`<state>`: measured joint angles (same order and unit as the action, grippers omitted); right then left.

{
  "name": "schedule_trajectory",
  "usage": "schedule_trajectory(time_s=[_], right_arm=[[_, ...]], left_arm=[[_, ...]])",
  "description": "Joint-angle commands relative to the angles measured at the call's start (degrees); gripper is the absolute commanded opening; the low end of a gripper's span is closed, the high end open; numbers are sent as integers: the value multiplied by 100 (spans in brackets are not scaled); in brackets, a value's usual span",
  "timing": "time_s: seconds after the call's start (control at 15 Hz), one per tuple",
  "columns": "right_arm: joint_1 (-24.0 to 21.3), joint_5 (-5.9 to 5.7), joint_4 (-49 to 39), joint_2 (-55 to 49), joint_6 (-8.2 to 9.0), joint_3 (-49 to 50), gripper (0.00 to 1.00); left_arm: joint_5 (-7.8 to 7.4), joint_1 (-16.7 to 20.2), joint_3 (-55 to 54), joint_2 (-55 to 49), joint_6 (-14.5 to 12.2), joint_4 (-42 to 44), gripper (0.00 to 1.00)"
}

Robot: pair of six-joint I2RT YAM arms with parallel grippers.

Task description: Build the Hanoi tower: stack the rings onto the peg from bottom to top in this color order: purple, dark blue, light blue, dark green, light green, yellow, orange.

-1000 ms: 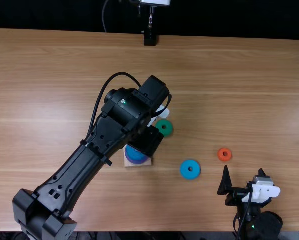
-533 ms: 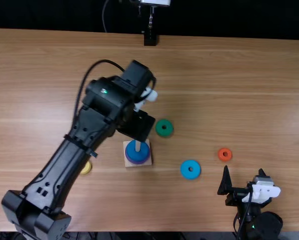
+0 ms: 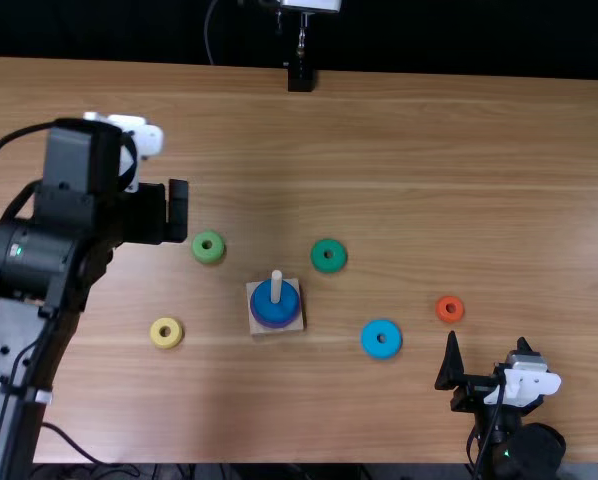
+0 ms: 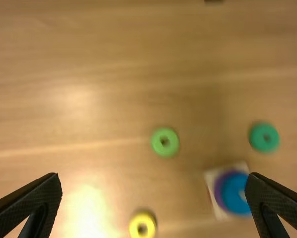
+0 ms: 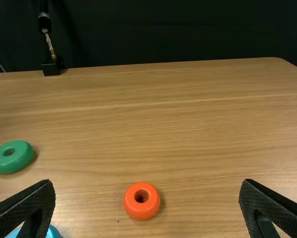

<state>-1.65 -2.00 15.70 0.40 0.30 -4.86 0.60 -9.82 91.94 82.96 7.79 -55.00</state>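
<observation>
Purple is the bottom ring on the wooden base, and we see the dark blue ring resting on it, both around the pale peg, whose top stands upright above them. The other five rings lie flat on the light brown desk, each apart from the rest.

From the top view we place the light green ring to the left of the base and a little beyond it, with the yellow ring nearer the desk's near edge and farther left. To the right of the base we find the dark green ring on its far side, the light blue ring on its near side, and the orange ring farther out to the right.

Our left pincer hangs over the left part of the desk, beyond and to the left of the light green ring; it is released, its two fingers wide apart. Our right pincer is by the near edge at the right, near the orange ring, and it too is released, fingers spread. At the far edge we have a black stand against a dark curtain.
</observation>
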Motion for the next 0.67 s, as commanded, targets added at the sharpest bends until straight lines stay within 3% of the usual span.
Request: schedule_trajectory(time_s=[0.0,0.2,0.27,0.47,0.53,0.6], right_arm=[[-46,-85,408,-40,13,390,100],[-46,-85,408,-40,13,390,100],[-46,-85,408,-40,13,390,100],[-46,-85,408,-40,13,390,100],[-46,-85,408,-40,13,390,100],[-46,-85,408,-40,13,390,100]], left_arm=[[3,121,-721,-482,54,564,100],[88,262,-2462,-1511,54,2748,100],[288,262,-2919,-1897,54,3138,100],[1090,253,-4123,-3022,65,3317,100],[1216,253,-4553,-3409,65,3359,100],[1216,253,-4984,-3761,75,3391,100]])
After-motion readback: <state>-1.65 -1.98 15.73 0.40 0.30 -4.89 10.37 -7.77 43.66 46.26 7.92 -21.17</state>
